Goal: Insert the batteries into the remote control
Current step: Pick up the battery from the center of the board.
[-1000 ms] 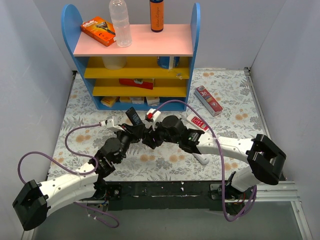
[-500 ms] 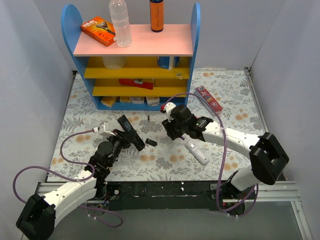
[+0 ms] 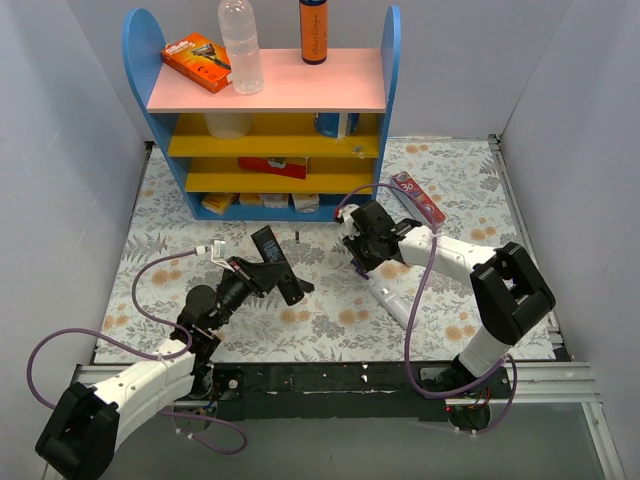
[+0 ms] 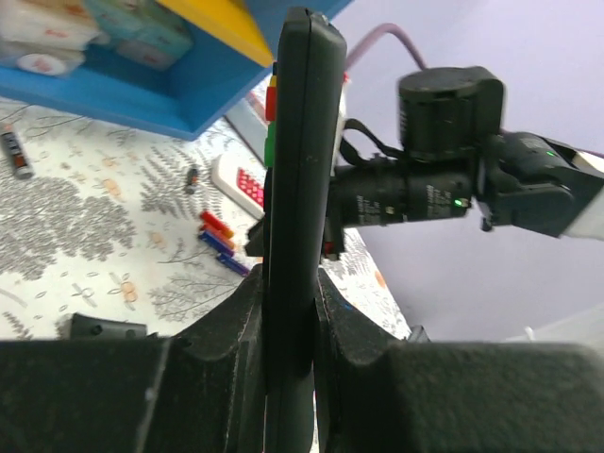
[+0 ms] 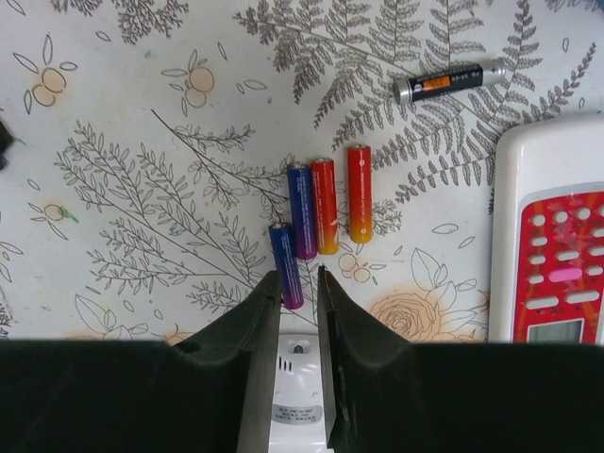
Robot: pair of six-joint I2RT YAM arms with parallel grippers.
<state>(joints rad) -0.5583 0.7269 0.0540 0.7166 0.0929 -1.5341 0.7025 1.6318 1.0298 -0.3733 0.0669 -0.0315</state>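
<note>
My left gripper [image 3: 258, 272] is shut on a black remote control [image 3: 272, 250] and holds it edge-up above the table; in the left wrist view the remote [image 4: 297, 151] stands between the fingers [image 4: 236, 330]. My right gripper [image 3: 362, 252] hovers low over several red-orange and dark blue batteries [image 5: 325, 206] lying side by side on the cloth. Its jaws stand narrowly open and empty [image 5: 299, 276], the left fingertip beside the nearest blue battery [image 5: 286, 266]. The batteries also show in the left wrist view [image 4: 219, 241].
A black-and-silver battery [image 5: 451, 80] lies apart. A white calculator with a red keypad [image 5: 552, 255] and a plain white remote [image 3: 395, 300] lie nearby. A small black cover [image 4: 109, 328] lies on the cloth. A red-and-white box [image 3: 417, 200] and the blue shelf [image 3: 270, 95] stand behind.
The two grippers were together at the table's middle; they have parted. My right gripper moved back and right over the batteries. My left gripper still holds the black remote, now tilted differently.
</note>
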